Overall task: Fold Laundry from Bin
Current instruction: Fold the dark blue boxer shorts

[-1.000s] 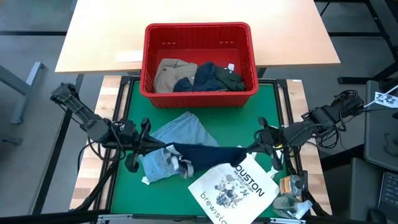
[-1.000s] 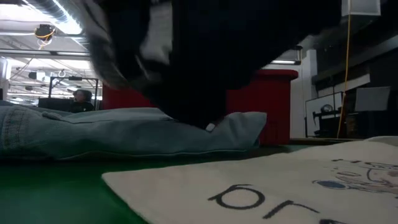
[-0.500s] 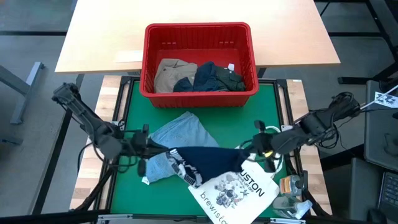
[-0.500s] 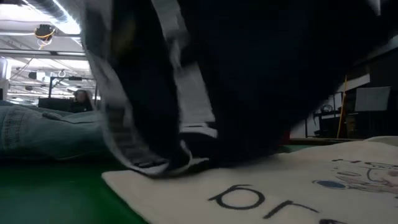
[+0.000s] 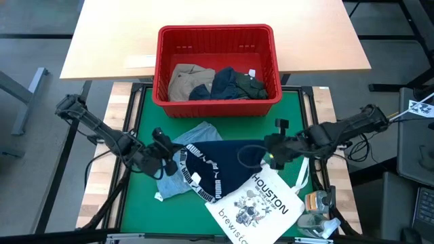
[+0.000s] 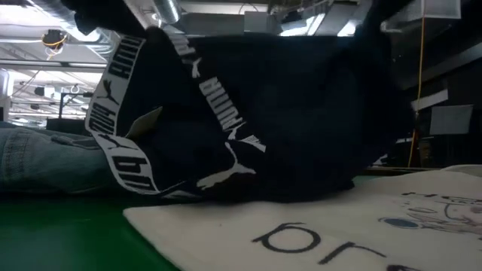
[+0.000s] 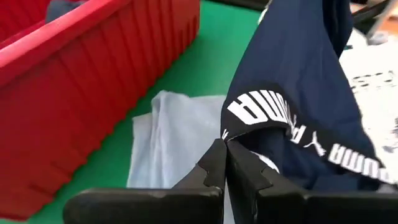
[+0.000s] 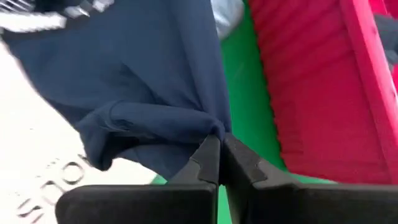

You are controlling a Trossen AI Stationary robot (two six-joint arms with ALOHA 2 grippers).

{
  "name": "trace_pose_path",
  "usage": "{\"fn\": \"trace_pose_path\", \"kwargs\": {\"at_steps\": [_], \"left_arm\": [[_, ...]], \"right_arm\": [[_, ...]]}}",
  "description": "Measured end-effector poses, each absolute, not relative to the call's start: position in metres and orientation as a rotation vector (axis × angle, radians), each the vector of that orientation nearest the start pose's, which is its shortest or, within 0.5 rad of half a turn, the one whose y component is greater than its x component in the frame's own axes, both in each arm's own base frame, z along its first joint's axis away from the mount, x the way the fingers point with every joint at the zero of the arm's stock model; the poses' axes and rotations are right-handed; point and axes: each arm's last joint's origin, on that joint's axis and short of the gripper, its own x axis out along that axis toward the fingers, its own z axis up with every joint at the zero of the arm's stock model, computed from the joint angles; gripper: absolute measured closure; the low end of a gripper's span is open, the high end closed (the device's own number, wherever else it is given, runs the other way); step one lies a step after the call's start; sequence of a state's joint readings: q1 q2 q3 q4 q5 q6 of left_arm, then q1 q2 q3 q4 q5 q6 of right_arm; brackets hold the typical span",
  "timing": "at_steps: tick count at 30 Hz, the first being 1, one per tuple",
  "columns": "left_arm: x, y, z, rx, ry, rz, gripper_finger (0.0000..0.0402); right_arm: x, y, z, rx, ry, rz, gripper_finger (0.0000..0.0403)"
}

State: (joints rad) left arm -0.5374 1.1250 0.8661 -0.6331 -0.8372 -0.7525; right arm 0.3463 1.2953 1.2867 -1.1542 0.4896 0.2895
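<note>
Your left gripper (image 5: 165, 153) and right gripper (image 5: 270, 154) each pinch an end of the navy garment (image 5: 224, 169), stretching its long axis across the green mat (image 5: 139, 196), in front of the red bin (image 5: 217, 102).

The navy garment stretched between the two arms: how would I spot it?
Start at the red bin at the back of the green mat. In front of it, the navy garment hangs between both arms, over pale denim and a white tote bag. Only it has a white lettered band.
</note>
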Motion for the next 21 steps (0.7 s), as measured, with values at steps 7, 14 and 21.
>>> {"fn": "trace_pose_path", "kwargs": {"at_steps": [7,14,21], "left_arm": [[0.192,-0.080,0.263,-0.113,0.627,0.536,0.0398],[0.195,-0.070,0.263,-0.125,0.631,0.588,0.0361],[0.205,-0.066,0.268,-0.223,0.572,0.578,0.0327]], "right_arm": [[0.224,0.031,0.280,-0.196,1.173,-0.410,0.0393],[0.224,0.010,0.254,-0.127,1.216,-0.467,0.0393],[0.230,-0.003,0.254,-0.072,1.158,-0.516,0.0393]]}}
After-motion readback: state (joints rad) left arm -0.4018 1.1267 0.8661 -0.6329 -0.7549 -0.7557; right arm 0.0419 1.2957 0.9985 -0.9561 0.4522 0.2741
